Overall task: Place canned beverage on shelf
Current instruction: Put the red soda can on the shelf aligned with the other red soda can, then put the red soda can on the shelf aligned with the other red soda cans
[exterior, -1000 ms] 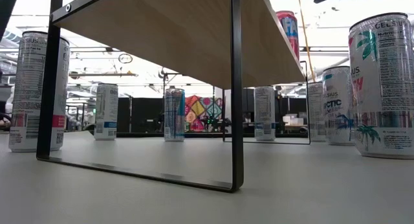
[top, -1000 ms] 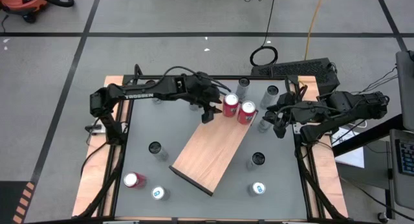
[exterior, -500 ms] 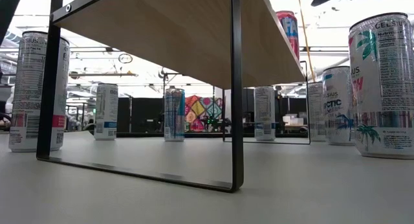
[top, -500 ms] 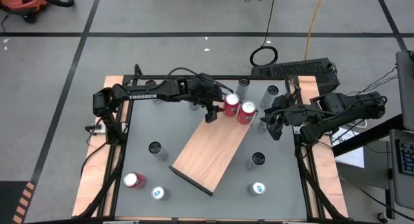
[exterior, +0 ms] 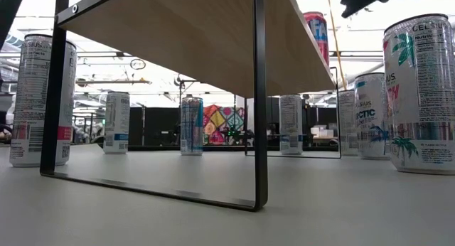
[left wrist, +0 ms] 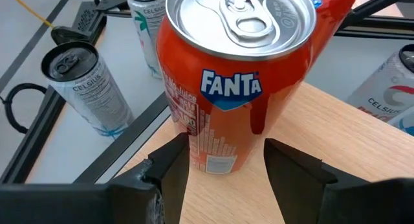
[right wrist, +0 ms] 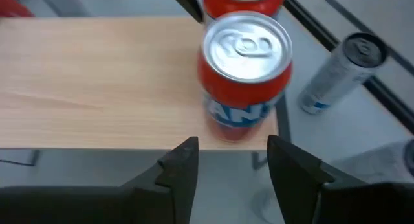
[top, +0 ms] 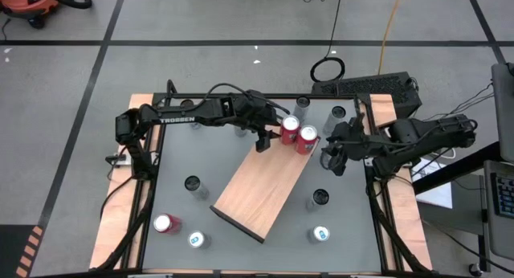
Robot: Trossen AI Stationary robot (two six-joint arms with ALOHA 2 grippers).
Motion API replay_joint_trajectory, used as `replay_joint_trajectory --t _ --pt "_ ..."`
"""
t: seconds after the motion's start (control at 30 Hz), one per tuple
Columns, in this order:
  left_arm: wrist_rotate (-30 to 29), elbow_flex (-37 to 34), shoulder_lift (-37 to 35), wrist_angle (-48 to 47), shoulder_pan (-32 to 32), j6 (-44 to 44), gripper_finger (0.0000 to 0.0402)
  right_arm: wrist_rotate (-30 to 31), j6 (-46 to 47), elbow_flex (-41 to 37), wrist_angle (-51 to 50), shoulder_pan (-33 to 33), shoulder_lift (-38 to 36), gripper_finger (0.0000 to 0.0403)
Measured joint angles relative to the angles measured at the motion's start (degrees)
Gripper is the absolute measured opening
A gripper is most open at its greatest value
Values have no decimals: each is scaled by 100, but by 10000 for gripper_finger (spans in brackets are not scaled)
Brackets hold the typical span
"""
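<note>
The shelf (top: 261, 186) is a light wooden board standing slantwise on black end frames in the middle of the table. Two red Fanta cans stand upright on its far right end. My left gripper (left wrist: 226, 162) reaches in from the table's left and is half open against the farther can (left wrist: 239, 88), (top: 290, 129). The other can (right wrist: 246, 68), (top: 307, 139) stands at the board's end edge, untouched. My right gripper (right wrist: 233, 159), (top: 331, 159) hovers open just off that end, short of this can, with nothing between its fingers. My left gripper pushes the farther Fanta can with its two fingertips, low on its side wall (left wrist: 194, 153), near the base. The fingers come from the table's left, slanting downward. The can stands upright with its base on the shelf board.
Several slim silver cans stand on the grey tabletop around the shelf, among them two at the far edge (top: 303, 108), (top: 336, 117) and some near the front (top: 320, 234), (top: 198, 239). A red can (top: 166, 223) stands at the front left. Black rails edge the table.
My right gripper has moved toward the table's left, closer to the cans on the shelf's end, and sunk a little. My left gripper has pushed the farther red can a little toward the table's right; the other red can has stayed where it was.
</note>
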Motion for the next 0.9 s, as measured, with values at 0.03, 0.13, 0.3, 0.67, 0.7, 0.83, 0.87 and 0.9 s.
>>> replay_joint_trajectory --t 0.03,0.13,0.3,0.67,0.7,0.83,0.87,0.9 --pt "35 0 0 7 0 2 198 23 66 0 -76 -2 39 155" --pt "96 0 0 133 0 0 198 30 241 0 -224 -2 118 155" --pt "113 0 -2 302 0 4 198 34 279 0 -262 -2 140 155" --pt "-62 0 -53 -376 39 109 198 -53 655 0 -410 -2 5 155" --pt "-80 2 -101 -431 43 102 198 -135 664 0 -368 -2 -25 155" --pt "-101 2 -381 -609 26 21 198 -353 661 0 -164 -2 -168 155" --pt "-101 2 -447 -617 14 -95 198 -445 651 0 -88 -2 -198 155" --pt "-101 2 -525 -627 1 -250 198 -459 628 0 -12 -2 -228 155"
